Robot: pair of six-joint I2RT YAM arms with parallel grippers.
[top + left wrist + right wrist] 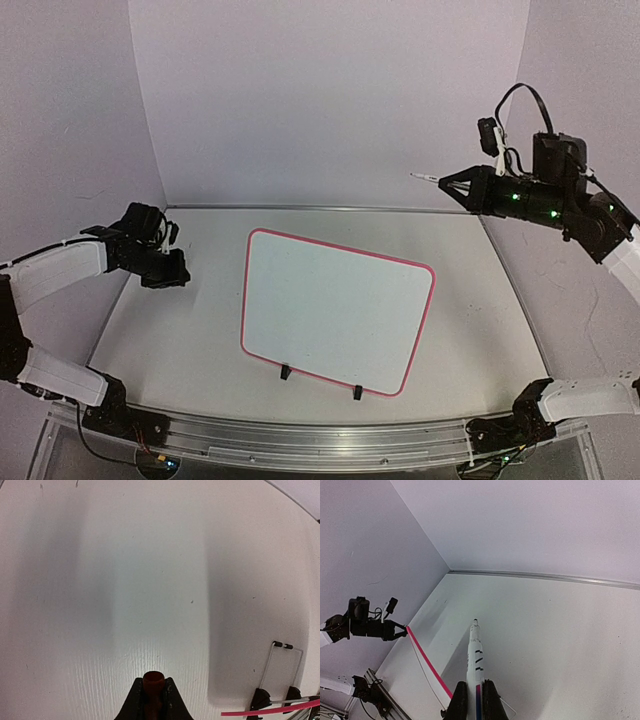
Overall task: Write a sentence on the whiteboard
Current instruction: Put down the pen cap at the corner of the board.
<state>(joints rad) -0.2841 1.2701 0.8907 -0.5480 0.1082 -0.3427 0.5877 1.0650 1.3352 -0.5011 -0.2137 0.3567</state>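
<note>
I am pinching a slim white marker pen (476, 655) in my right gripper (474, 690), its fingers pressed against the barrel and the tip pointing straight out ahead of them. This gripper is hanging high above the bench. The rectangular white whiteboard with the thin pink-red border (340, 310) is sitting well below it and off to its left, well apart.

My left gripper (153, 687) is pinching a small dark red cap (153, 679) and hovering well above the bench. The whiteboard is standing near it on its right, not touching. Two small black feet (285, 372) are supporting the board's near long edge. The board is propped up, not lying flat.

The smooth white bench (180, 350) is showing soft shadows, and plain pale lilac walls (330, 90) are enclosing it.
</note>
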